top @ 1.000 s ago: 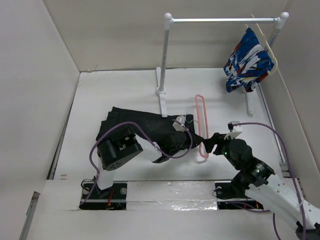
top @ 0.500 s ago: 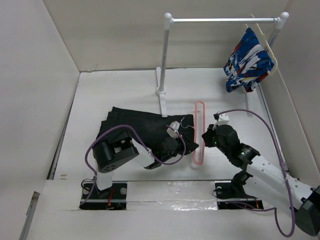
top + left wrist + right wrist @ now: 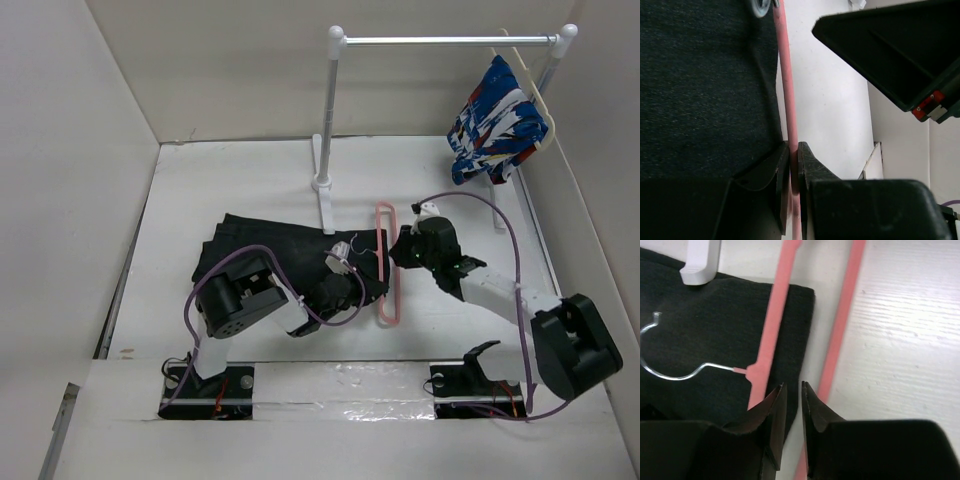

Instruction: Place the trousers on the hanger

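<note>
Left gripper [image 3: 793,148] was clamped on the hanger [image 3: 786,75] bar. Right gripper [image 3: 790,387] sat nearly closed by the hanger's upper end (nothing visibly between). We saw the hanger slide left within a second, onto the trousers' [image 3: 270,232] edge; threading looked started, not done.

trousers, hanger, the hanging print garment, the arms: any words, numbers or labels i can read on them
No text can be read in any view.
Trousers: no label shows that can be read.
Hanger: plain pink, no marking.
Garment: blue, white and red print, no letters to make out.
Red patch, left wrist view: too small to read.
</note>
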